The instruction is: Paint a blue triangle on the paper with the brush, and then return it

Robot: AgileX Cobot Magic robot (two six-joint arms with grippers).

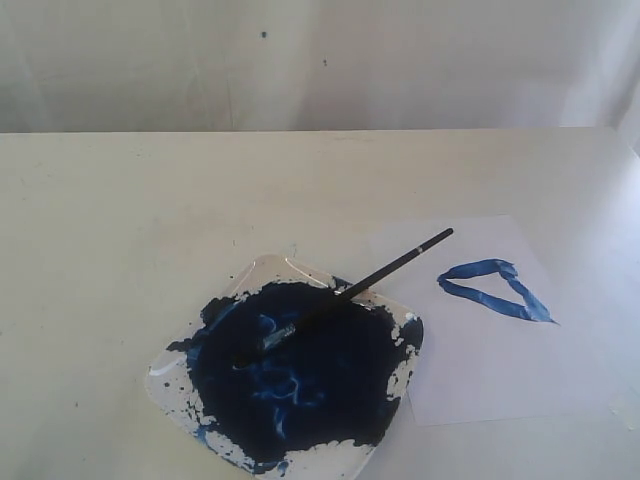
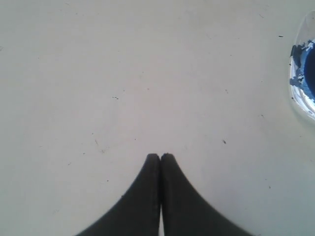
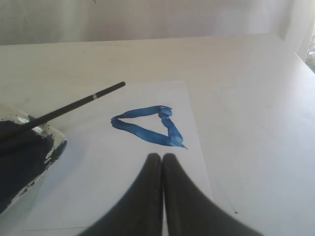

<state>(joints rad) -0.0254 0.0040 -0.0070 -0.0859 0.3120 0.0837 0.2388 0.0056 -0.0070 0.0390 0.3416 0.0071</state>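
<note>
The blue triangle (image 1: pixel 495 289) is painted on the white paper (image 1: pixel 480 350), at the right of the exterior view. It also shows in the right wrist view as the blue triangle (image 3: pixel 150 127) on the paper (image 3: pixel 98 182). The black-handled brush (image 1: pixel 385 272) lies with its bristles in the dark paint and its handle resting over the tray rim toward the paper; the brush (image 3: pixel 74 104) shows its pale band. My right gripper (image 3: pixel 161 156) is shut and empty in front of the paper, well away from the triangle. My left gripper (image 2: pixel 160 157) is shut and empty over bare table.
A clear paint tray (image 1: pixel 165 375) holding a large dark-blue puddle sits at the front centre; the tray edge (image 2: pixel 295 96) shows at the side of the left wrist view, and the tray (image 3: pixel 54 140) beside the paper. A pale wall runs behind the table.
</note>
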